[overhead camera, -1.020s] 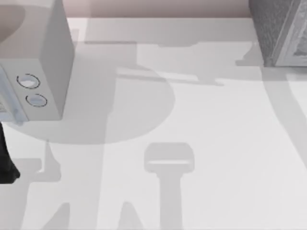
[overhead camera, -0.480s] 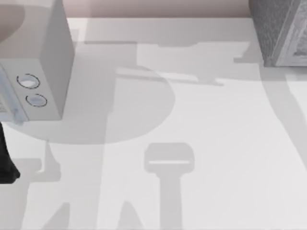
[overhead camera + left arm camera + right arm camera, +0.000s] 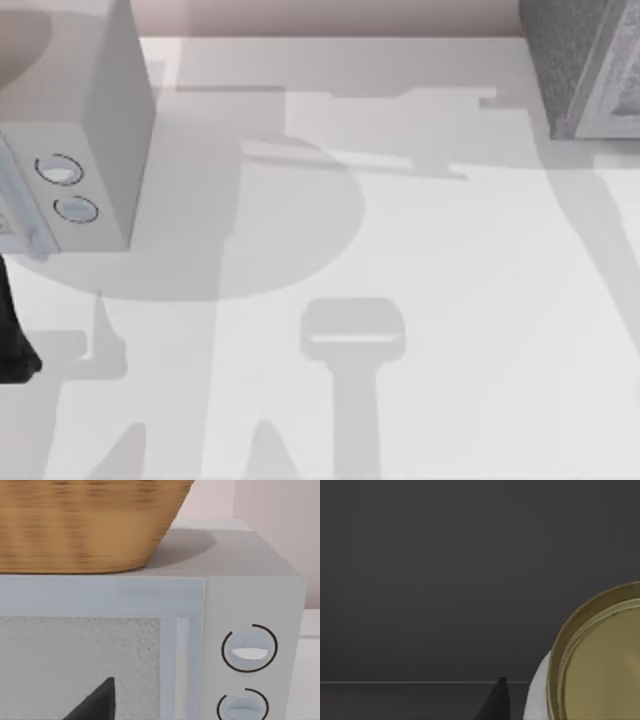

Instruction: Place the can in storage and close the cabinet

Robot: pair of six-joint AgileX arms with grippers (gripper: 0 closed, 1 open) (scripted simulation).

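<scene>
- Top view, for you to start with: the white table (image 3: pixel 420 300) spreads wide, crossed by grey shadows.
- A white microwave (image 3: pixel 95 120) stands on the table's left side, with your left arm (image 3: pixel 12 340) showing as a dark shape just beside its front corner.
- In the left wrist view the microwave's front (image 3: pixel 150 645) sits close ahead of the left gripper (image 3: pixel 97 702), of which you see one dark tip against the speckled door window. You cannot tell how far that gripper is open or whether it holds anything.
- A grey speckled cabinet (image 3: pixel 580 70) stands at the table's far right corner.
- A wicker basket (image 3: pixel 85 525) rests on top of the microwave, above the left gripper.
- Two round dials (image 3: pixel 249 649) sit one above the other on the microwave's front, off to the side of the left gripper.
- In the right wrist view the can (image 3: pixel 602 665) is just beside the right gripper (image 3: pixel 496 704), its yellowish-olive top facing the camera and a strip of white side showing, with a plain dark grey surface behind. You cannot tell whether this gripper clasps the can.
</scene>
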